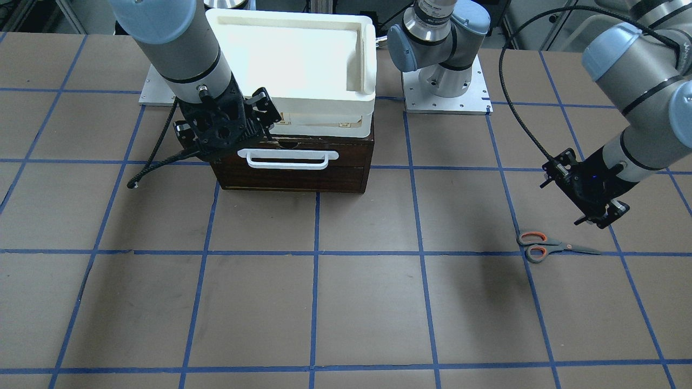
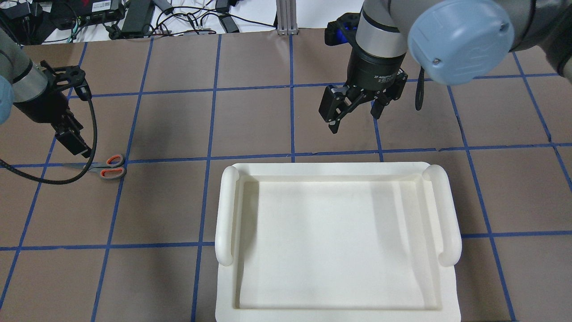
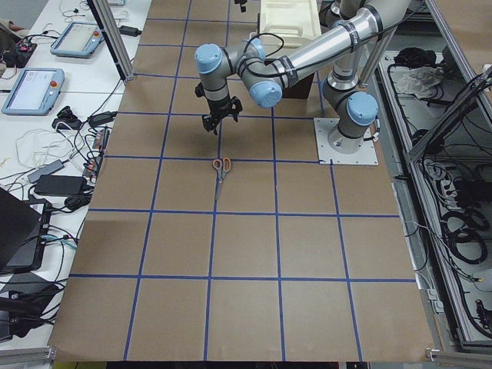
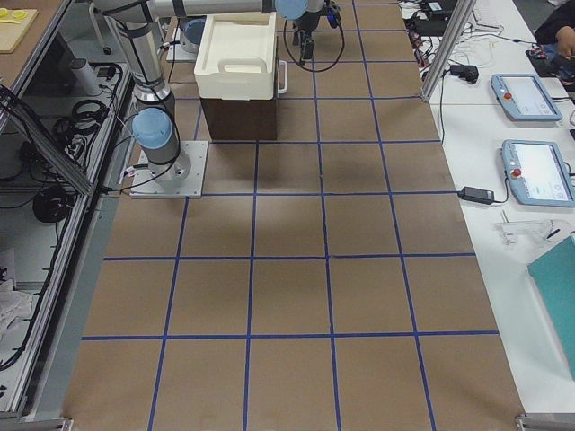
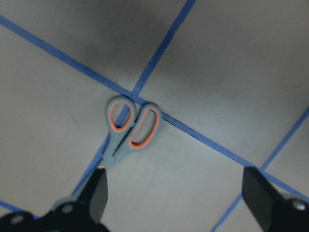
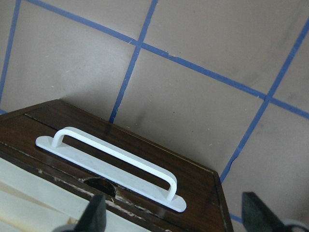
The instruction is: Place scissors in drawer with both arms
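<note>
The scissors [image 1: 557,247] lie flat on the table on a blue tape line, shut, with grey, orange-lined loops. They also show in the overhead view [image 2: 105,167] and the left wrist view [image 5: 128,126]. My left gripper [image 1: 584,197] hangs open well above them, over the blade end, empty [image 5: 176,193]. The drawer [image 1: 292,175] is shut; it has a dark brown front and a white bar handle [image 6: 120,159]. My right gripper [image 2: 355,118] is open and empty above the drawer's front edge, in front of the handle [image 6: 176,212].
A white plastic tray [image 2: 330,167] sits on top of the drawer cabinet [image 4: 238,117]. A black cable [image 2: 67,179] loops from the left wrist up to the arm. Another cable [image 1: 151,167] hangs from the right wrist in the air. The arm bases [image 1: 446,92] stand behind the cabinet.
</note>
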